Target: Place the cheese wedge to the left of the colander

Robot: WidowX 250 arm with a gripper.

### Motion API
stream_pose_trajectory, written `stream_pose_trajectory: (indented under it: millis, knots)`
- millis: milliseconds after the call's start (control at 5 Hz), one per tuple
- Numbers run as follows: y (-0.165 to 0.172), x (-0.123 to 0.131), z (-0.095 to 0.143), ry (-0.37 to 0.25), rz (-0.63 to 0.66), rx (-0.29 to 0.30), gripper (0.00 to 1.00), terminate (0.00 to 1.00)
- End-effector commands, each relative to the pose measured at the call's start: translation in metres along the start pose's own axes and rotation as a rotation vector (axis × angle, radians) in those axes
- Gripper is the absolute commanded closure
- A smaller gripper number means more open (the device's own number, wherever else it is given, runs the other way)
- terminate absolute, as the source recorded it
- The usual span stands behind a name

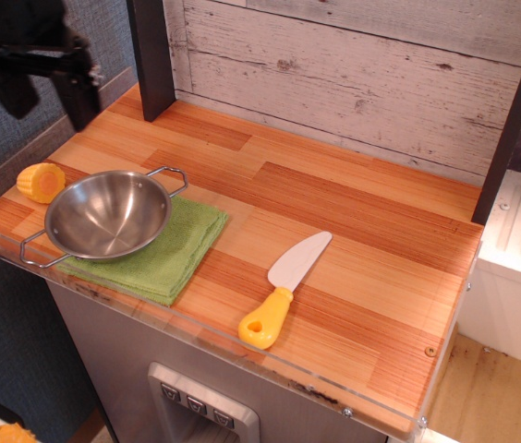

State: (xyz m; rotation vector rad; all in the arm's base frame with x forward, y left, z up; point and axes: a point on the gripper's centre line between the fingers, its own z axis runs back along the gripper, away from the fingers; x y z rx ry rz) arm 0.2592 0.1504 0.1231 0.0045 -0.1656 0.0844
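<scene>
Nearest, the colander (107, 214) sat on a green cloth (163, 254) at the counter's (353, 231) front left corner. Just beyond its left rim lay the cheese wedge (41, 182), on its side, flat orange end toward the camera, long axis running back-left. Farther back and well above it hung the gripper (46, 88), its fingers apart and empty, the wedge below and slightly nearer.

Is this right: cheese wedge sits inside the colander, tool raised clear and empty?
Not quite. In observation.image the cheese wedge lies on the counter just left of the colander, not inside it. The tool is raised clear and empty, as you said.
</scene>
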Motion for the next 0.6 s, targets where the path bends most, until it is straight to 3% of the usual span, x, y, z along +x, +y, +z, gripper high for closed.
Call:
stream_pose_trajectory:
  millis: [0,200,400]
  knots:
    - [-0.0041,0.0042,0.0102,0.067,-0.120,0.088,0.00,0.00]
    - [-0.0041,0.0042,0.0102,0.067,-0.120,0.088,0.00,0.00]
    - [-0.0041,0.0042,0.0102,0.067,-0.120,0.088,0.00,1.00]
